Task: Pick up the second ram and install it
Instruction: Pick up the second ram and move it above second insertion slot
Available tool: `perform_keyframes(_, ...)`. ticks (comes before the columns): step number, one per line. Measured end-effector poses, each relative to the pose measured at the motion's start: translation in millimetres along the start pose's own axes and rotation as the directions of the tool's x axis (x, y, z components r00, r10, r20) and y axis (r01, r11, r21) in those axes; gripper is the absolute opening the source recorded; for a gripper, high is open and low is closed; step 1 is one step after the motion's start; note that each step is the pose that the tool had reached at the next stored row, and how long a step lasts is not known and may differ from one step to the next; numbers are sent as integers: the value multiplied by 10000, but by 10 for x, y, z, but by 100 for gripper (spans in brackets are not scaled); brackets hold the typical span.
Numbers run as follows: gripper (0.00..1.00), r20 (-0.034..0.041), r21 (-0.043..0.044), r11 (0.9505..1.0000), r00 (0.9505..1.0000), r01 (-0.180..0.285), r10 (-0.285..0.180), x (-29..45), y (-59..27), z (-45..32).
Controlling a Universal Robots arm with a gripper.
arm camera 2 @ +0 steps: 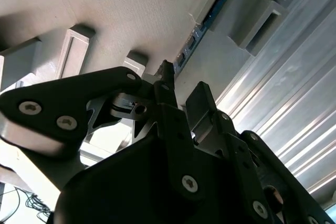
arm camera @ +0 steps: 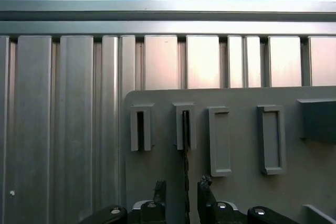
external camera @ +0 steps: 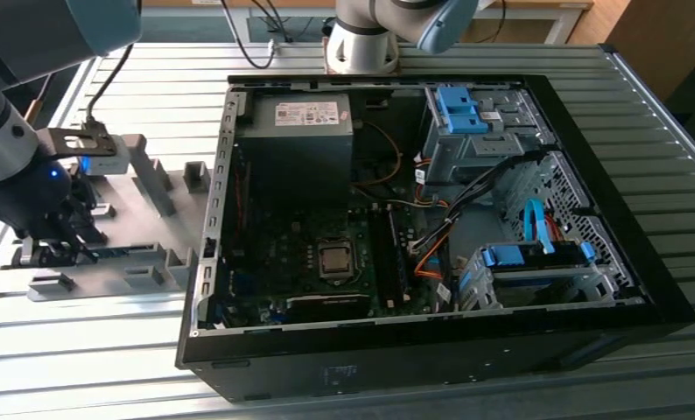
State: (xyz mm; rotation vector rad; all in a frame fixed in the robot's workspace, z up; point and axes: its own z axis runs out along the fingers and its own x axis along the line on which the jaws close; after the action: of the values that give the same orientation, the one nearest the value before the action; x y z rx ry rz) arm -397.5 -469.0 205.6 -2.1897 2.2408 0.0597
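Fingers (arm camera: 159, 188) stand open, one on each side of the ram (arm camera: 185, 169), with a gap showing between each finger and the board in the first wrist view; they grip nothing. The ram stands on edge on a grey plate (arm camera: 241, 192), its far end seated in a slotted block (arm camera: 185, 129); more blocks, some slotted, stand in a row beside that one. In the second wrist view the blue edge of the ram (arm camera 2: 203, 24) runs from just past the fingers into the slotted block, with small dark parts along it. The plate lies flat on a ribbed metal counter (external camera: 161, 87). In the exterior view the arm (external camera: 9, 131) reaches down over the plate at the exterior view's left, its black lower end low among the blocks. An open computer case (external camera: 441, 359) lies on the counter just beside the plate, toward the exterior view's right; inside it are a motherboard (external camera: 324, 262), a dark power supply (external camera: 295, 140), drive cages (external camera: 494, 284) with blue tabs, and orange and blue cables. The ram sits on the plate, outside the case.
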Motion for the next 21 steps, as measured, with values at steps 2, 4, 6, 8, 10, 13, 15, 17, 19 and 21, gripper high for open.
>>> perform_keyframes(2,37,4,0,10000,10000,1,-1,0,7,18)
perform_keyframes(4,37,22,-1,10000,10000,1,-1,0,14,34)
perform_keyframes(6,37,42,-1,10000,10000,1,-1,-2,20,49)
perform_keyframes(8,37,62,-3,10000,10000,2,-2,-1,26,58)
perform_keyframes(10,36,71,-2,10000,10000,2,-2,-1,29,66)
perform_keyframes(13,29,73,-4,10000,10000,2,-2,-1,32,75)
perform_keyframes(15,29,80,-4,10000,10000,2,-2,-1,33,84)
perform_keyframes(17,29,85,-4,10000,10000,1,-1,-10,35,92)
perform_keyframes(19,29,87,-3,10000,10000,2,-2,-19,37,102)
perform_keyframes(21,29,87,-3,10000,10000,2,-2,-21,43,112)
